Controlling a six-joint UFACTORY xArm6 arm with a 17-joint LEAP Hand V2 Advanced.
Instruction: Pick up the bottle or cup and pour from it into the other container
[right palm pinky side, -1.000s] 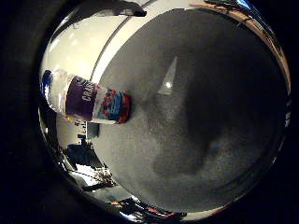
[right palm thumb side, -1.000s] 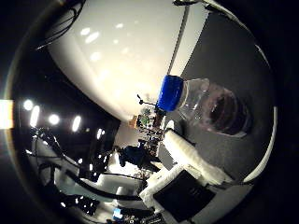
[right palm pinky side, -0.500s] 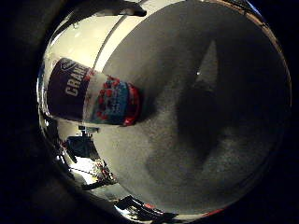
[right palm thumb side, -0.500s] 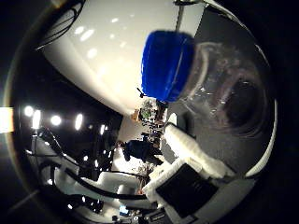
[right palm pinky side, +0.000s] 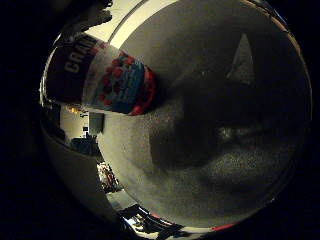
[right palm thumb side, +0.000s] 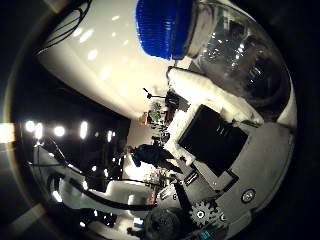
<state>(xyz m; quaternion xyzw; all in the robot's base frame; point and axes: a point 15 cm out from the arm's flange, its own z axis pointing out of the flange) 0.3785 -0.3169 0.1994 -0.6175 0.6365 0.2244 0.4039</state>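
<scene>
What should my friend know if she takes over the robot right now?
Hand: right beside the bottle; whether its fingers have closed on it cannot be seen.
Bottle: standing on the grey table, blue cap on, filling much of both palm views, so very close to the palm.
Done: the hand is at the bottle.
Left: grip, lift, pour. The other container is not in view.

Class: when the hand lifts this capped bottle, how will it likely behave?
The bottle looks like thin clear plastic, so it may flex under a squeeze. Its smooth wall and label could be slippery. The blue cap is on, so it probably will not spill when tilted.
</scene>
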